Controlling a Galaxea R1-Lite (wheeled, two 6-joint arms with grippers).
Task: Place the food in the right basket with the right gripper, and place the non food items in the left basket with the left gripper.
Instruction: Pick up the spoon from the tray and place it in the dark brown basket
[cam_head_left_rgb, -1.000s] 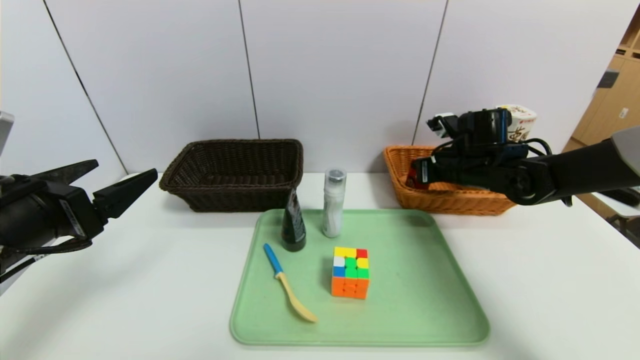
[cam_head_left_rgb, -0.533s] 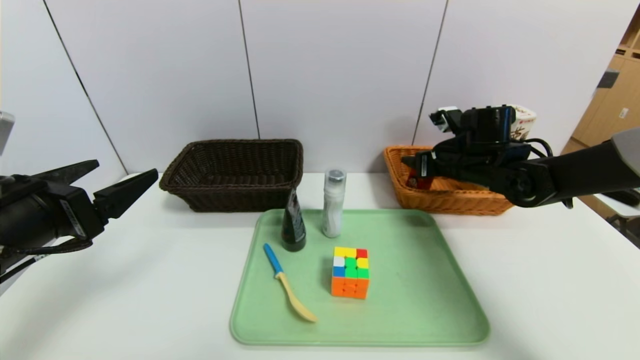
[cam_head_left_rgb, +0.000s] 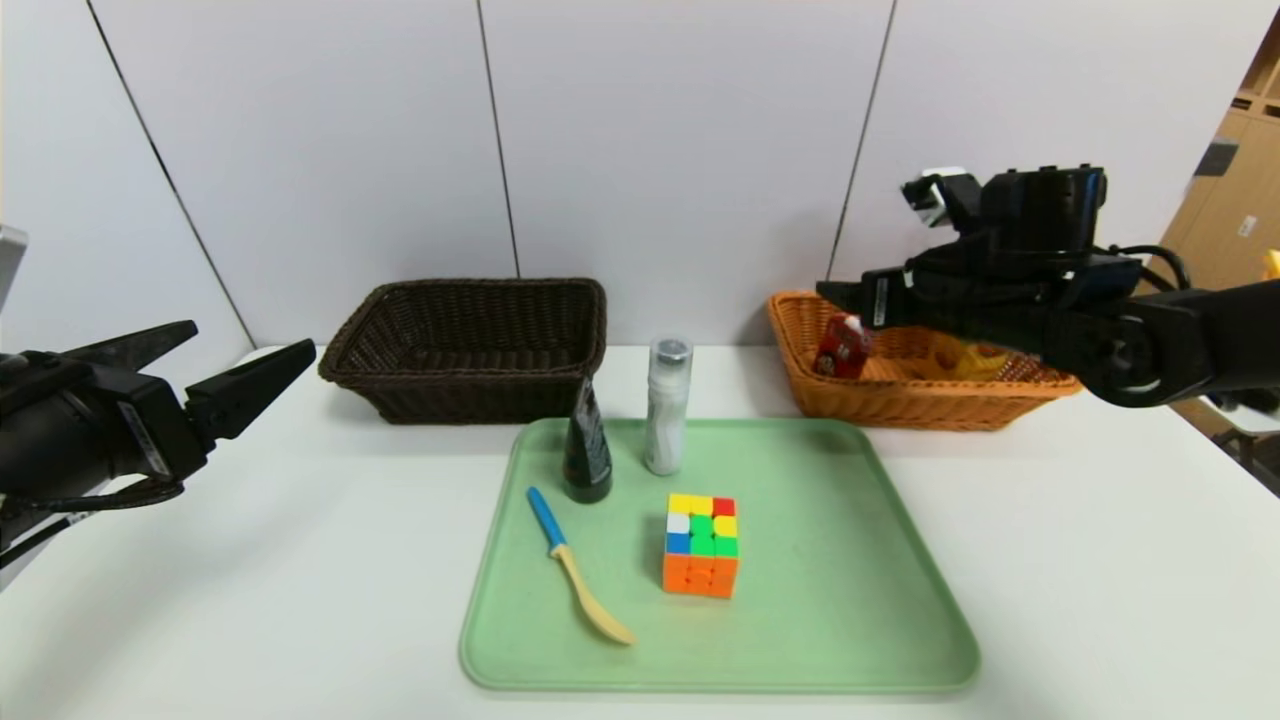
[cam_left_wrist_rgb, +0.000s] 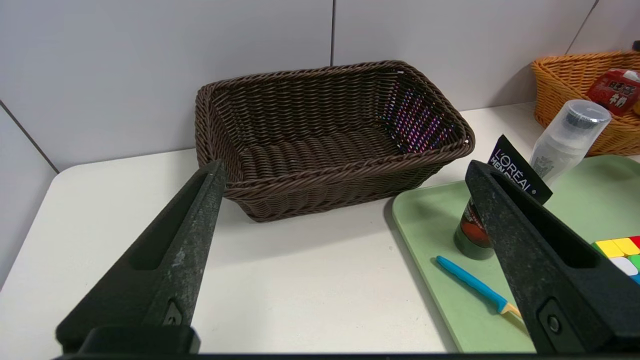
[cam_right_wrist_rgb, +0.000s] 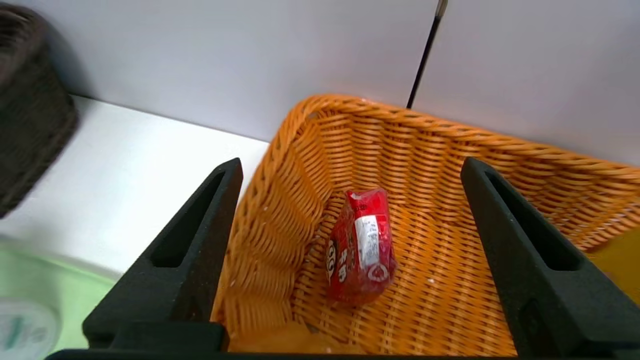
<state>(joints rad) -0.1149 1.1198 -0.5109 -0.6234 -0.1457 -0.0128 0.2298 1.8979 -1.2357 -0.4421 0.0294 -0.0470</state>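
Sitting on the white worktop (cam_head_left_rgb: 200, 600), the green tray (cam_head_left_rgb: 850, 600) holds only non-food: Rubik's cube (cam_head_left_rgb: 701, 545), white bottle (cam_head_left_rgb: 667, 405), L'Oréal tube (cam_head_left_rgb: 586, 445), spoon (cam_head_left_rgb: 578, 578). Behind it, the brown basket (cam_head_left_rgb: 470, 345) is empty; the orange basket (cam_head_left_rgb: 900, 395) holds a red snack packet (cam_head_left_rgb: 842, 347). Food looks finished. Above that basket the right claw (cam_head_left_rgb: 850, 297) hangs released; the left claw (cam_head_left_rgb: 245, 362) waits open, left of the tray.

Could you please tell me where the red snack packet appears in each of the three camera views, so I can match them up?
Head view: the red snack packet leans at the inner left end of the orange basket, below the right gripper.
Left wrist view: the packet shows at the far edge, inside the basket.
Right wrist view: the packet lies between the open fingers.
Shared landmark: the orange basket.
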